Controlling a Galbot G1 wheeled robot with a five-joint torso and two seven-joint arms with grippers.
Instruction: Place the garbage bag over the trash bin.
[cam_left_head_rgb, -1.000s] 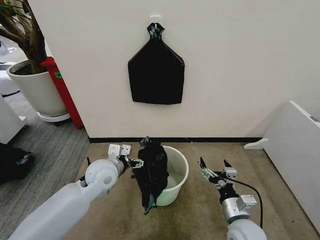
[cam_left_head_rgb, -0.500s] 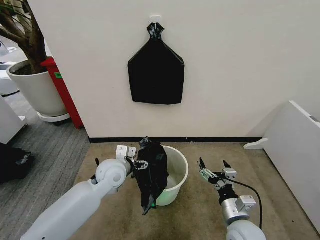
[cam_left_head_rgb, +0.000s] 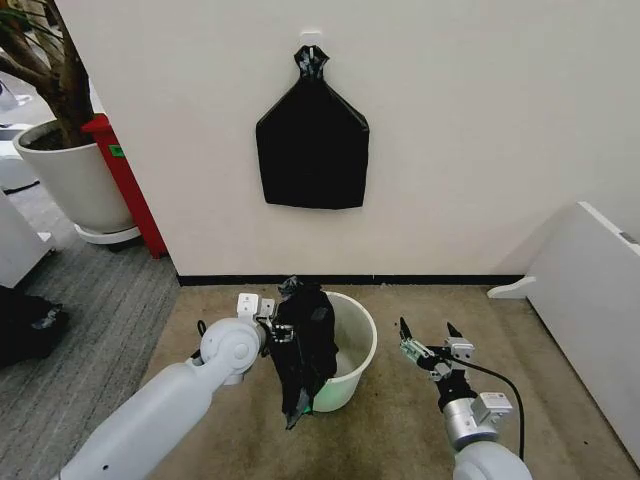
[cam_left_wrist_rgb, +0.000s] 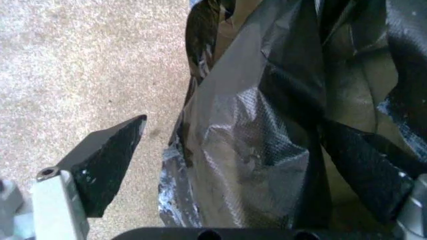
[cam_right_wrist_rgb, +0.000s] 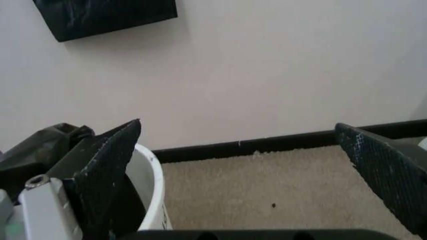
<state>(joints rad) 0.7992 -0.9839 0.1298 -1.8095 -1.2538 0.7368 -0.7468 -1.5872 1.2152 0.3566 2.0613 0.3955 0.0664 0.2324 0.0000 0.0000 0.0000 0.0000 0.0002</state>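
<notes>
The garbage bag (cam_left_head_rgb: 305, 345) is crumpled and draped over the left rim of the trash bin (cam_left_head_rgb: 357, 345), hanging down its outer side to the carpet. My left gripper (cam_left_head_rgb: 279, 329) is at the bag's left side, near the rim. In the left wrist view the left gripper (cam_left_wrist_rgb: 267, 170) is open, with the bag's glossy folds (cam_left_wrist_rgb: 267, 135) lying between the spread fingers. My right gripper (cam_left_head_rgb: 431, 338) hovers open to the right of the bin, holding nothing. The right wrist view shows the right gripper (cam_right_wrist_rgb: 247, 170) with the bin's rim (cam_right_wrist_rgb: 151, 180) and the bag (cam_right_wrist_rgb: 40, 145) beyond one finger.
A flat black bundle (cam_left_head_rgb: 312, 140) hangs on the wall above the bin. A large white plant pot (cam_left_head_rgb: 75, 185) and a red stand (cam_left_head_rgb: 128, 185) are at the far left. A white panel (cam_left_head_rgb: 590, 300) slants along the right. Open carpet lies between the bin and the panel.
My left arm has swung to the right, bringing its gripper closer against the bag. The bag, the bin and the right gripper have hardly moved.
</notes>
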